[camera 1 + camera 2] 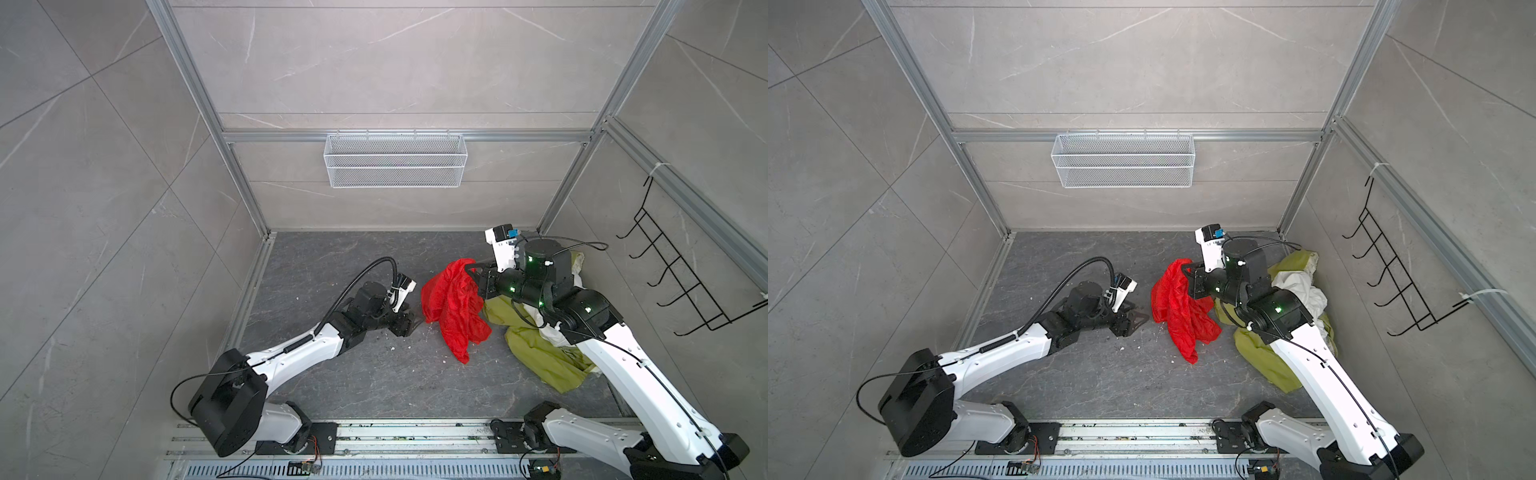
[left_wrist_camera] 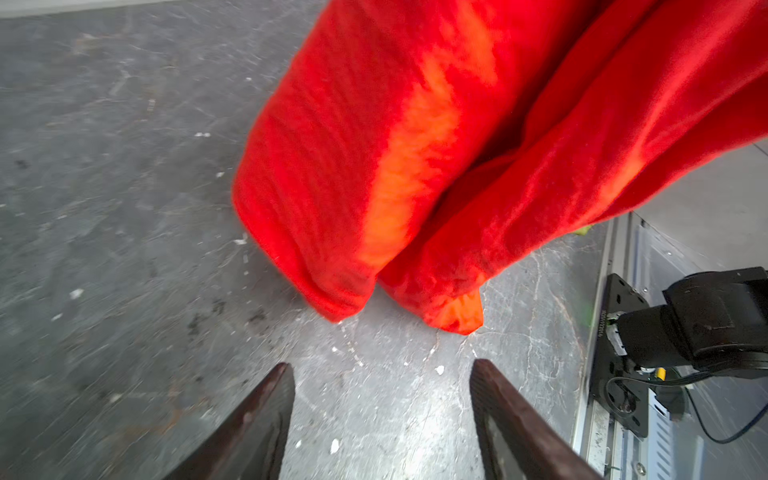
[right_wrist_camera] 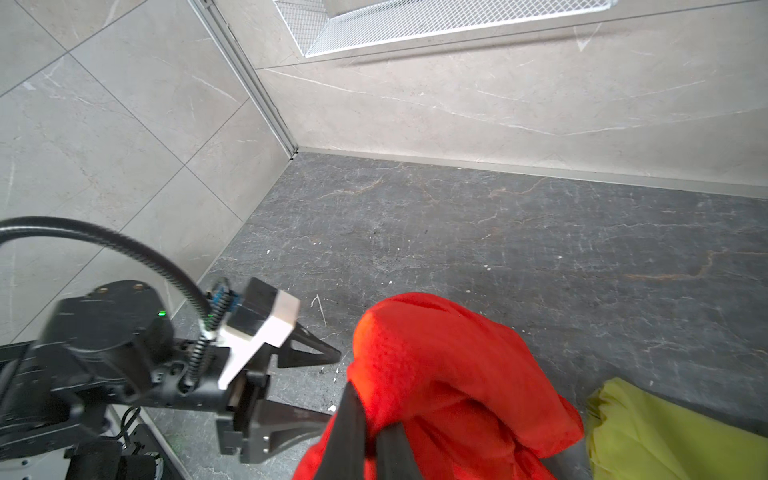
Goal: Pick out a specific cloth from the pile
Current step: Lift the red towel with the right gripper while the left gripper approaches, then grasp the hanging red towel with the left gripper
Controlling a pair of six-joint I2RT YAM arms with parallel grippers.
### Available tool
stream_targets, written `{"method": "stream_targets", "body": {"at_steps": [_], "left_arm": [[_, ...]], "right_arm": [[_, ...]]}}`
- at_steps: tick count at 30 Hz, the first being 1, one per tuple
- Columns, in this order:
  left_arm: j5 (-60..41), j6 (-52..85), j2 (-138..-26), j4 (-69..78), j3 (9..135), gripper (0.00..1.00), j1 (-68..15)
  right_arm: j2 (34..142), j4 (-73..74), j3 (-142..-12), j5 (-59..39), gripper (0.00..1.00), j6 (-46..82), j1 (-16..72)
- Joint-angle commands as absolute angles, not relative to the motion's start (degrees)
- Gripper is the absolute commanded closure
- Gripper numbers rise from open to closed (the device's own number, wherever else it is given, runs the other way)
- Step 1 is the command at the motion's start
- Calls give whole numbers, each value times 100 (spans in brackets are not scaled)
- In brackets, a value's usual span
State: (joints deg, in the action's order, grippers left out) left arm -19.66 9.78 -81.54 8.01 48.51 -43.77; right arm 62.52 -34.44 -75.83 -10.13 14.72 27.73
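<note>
Right pincer point(image 1: 473, 269) is clamped tight on a bunched top fold of the red cloth point(image 1: 449, 307), which hangs from it toward the dark surface point(image 1: 353, 374), just beside the olive-green and white pile point(image 1: 536, 345). Left pincer point(image 2: 381, 365) stands partly spread, empty, near the cloth's lower tips. Print on the black mount plate point(image 2: 619, 299) is too blurred to read.
</note>
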Motion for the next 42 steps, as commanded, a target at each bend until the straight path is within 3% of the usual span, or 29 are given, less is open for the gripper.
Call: {"method": "stream_targets", "body": {"at_steps": [1,9,17,25,34,42], "left_arm": [[-2399,918,-8324,1557,5158,30,-4494],[-2158,920,-8632,2371,5195,29,-4979],[-1826,944,-8858,2941,5089,17,-5115],[-640,357,-8737,3234,4860,17,-5116],[-222,-166,-8240,2991,4463,18,-5115],[-404,-449,-8734,3166,4848,16,-5115]], "right_arm": [[6267,-3331,-7872,-1154,100,1432,2780],[6267,-3301,-7954,-1159,100,1494,2784],[6267,-3270,-7954,-1235,100,1555,2782],[6254,-3296,-8029,-1281,100,1578,2777],[6297,-3296,-8049,-1345,100,1581,2783],[6353,-3252,-8066,-1499,100,1661,2785]]}}
